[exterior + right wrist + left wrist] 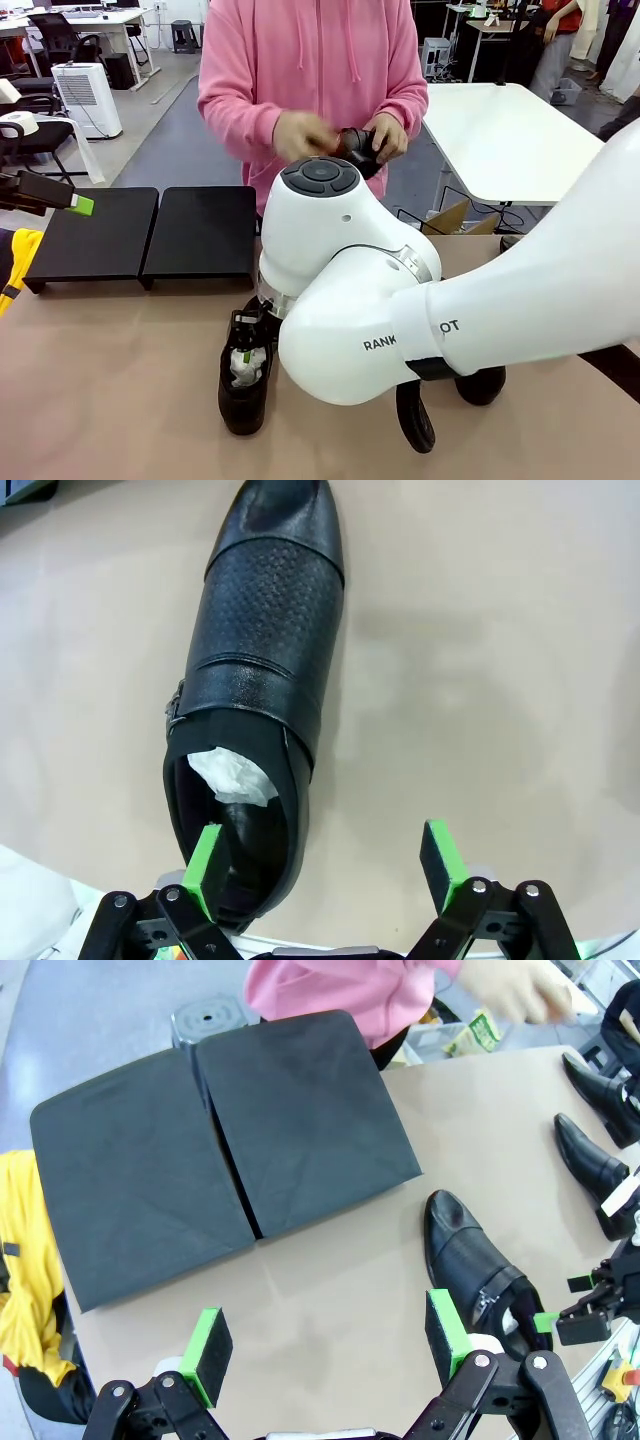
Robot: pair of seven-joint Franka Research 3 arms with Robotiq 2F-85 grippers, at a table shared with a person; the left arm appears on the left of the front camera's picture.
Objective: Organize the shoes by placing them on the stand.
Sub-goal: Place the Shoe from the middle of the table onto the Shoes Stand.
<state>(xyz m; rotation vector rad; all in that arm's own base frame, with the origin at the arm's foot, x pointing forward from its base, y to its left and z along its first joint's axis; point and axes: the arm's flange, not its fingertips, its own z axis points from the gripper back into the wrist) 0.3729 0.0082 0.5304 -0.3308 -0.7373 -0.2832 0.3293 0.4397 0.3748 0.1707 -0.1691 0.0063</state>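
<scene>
Slippage worries us: our right gripper (322, 855) hangs wide open and empty, one pad (204, 865) at the heel rim of the shoe (262, 670) lying on the table (480, 630) near the stand (200, 230), so a thin-edge pinch may fail.

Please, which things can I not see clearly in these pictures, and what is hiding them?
Front view: the right arm covers the toe of the near shoe.
Front view: the dark object in the person's hands is half covered by fingers; what it is, I cannot tell.
Left wrist view: the farthest shoe is cut by the picture's edge.
Right wrist view: the right tool hides part of the near shoe's heel; contact is unclear.
</scene>
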